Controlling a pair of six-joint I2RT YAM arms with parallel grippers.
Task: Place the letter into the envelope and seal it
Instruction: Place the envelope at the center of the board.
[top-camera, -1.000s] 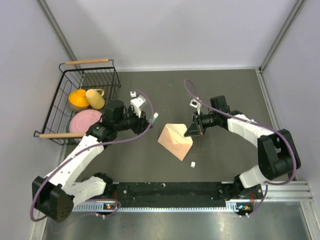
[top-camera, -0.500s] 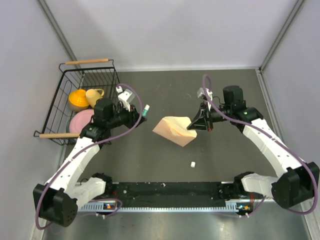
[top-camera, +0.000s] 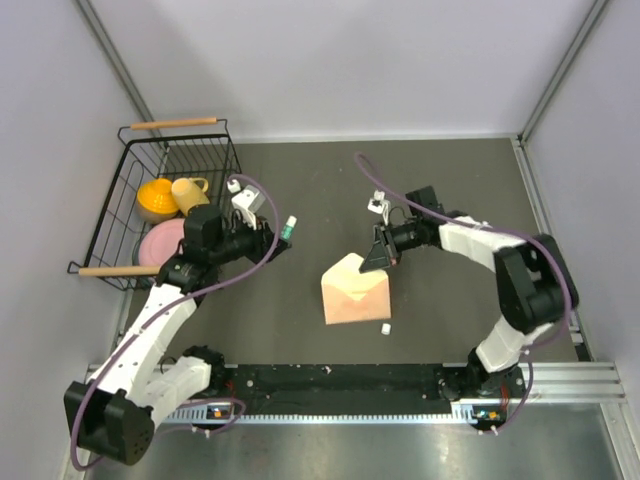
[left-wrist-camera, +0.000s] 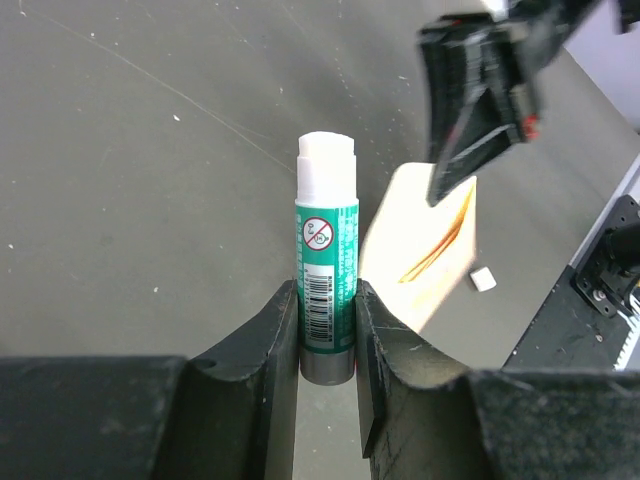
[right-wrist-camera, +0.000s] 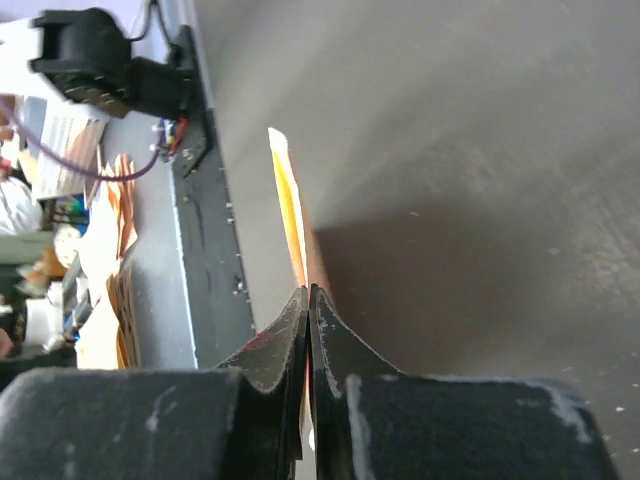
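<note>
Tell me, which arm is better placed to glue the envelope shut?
Probably left: the left claw holds the uncapped glue stick, while the right claw is busy pinching the envelope.

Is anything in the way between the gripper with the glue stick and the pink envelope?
No, nothing visible. Only bare table lies between the left gripper, holding the glue stick, and the envelope pinched by the right gripper. The small white piece lies on the envelope's other side.

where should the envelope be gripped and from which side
By its raised far edge, coming from the far side: the envelope is flat paper, tilted up at that edge, so only there can a pinch reach both faces. The right gripper is shut on it there.
</note>
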